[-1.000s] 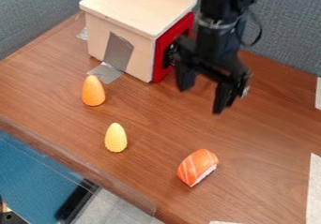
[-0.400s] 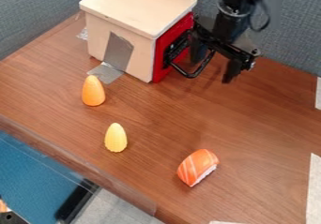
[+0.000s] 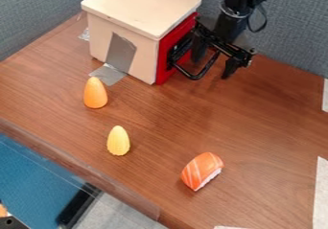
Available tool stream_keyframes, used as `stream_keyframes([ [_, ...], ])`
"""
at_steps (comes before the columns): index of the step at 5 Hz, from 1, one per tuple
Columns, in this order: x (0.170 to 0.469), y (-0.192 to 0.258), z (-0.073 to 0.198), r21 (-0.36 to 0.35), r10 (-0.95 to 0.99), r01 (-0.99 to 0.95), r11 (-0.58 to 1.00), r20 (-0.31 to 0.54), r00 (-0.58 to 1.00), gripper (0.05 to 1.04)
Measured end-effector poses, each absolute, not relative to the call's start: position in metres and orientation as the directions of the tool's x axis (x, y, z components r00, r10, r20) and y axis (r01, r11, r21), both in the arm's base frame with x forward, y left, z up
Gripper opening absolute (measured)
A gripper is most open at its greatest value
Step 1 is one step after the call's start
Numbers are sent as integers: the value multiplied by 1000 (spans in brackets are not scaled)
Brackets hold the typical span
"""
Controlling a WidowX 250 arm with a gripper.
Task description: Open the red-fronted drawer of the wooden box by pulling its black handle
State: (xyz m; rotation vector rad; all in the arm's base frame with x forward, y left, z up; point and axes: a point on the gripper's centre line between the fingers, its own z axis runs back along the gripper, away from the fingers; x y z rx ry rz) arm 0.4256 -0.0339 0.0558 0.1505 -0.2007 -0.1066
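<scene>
Beside the red front (image 3: 165, 55) of a small pale wooden box (image 3: 142, 7), my black gripper (image 3: 214, 63) hangs at the upper right, open, its fingers apart. The left finger is partly hidden behind a black looped handle (image 3: 200, 74) on the red front; whether they touch I cannot tell. Left of centre, an orange rounded cone (image 3: 95, 93) stands on the brown table (image 3: 154, 113). Lower down stands a yellow corn-like piece (image 3: 118, 141). A toy salmon sushi (image 3: 202, 171) lies toward the lower right.
Grey fabric panels (image 3: 295, 31) rise behind the table. Silver tape (image 3: 110, 73) runs from the box's side onto the wood. A clear raised strip (image 3: 76, 168) follows the table's lower left edge, and white tape (image 3: 322, 189) lies at the right.
From its earlier place lower and in front of the handle, my gripper has moved up toward the back, then slightly left. The handle shows more fully. The toy pieces have stayed put.
</scene>
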Motion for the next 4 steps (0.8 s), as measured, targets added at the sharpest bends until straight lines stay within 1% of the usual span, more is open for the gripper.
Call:
stream_keyframes([
  [1, 437, -27, 49, 178, -109, 75, 981, 186, 977, 1001],
  [2, 441, -26, 42, 186, -105, 72, 980, 179, 978, 979],
  [3, 443, -25, 29, 194, -103, 72, 978, 156, 982, 863],
  [4, 441, -24, 17, 200, -102, 75, 977, 127, 987, 563],
])
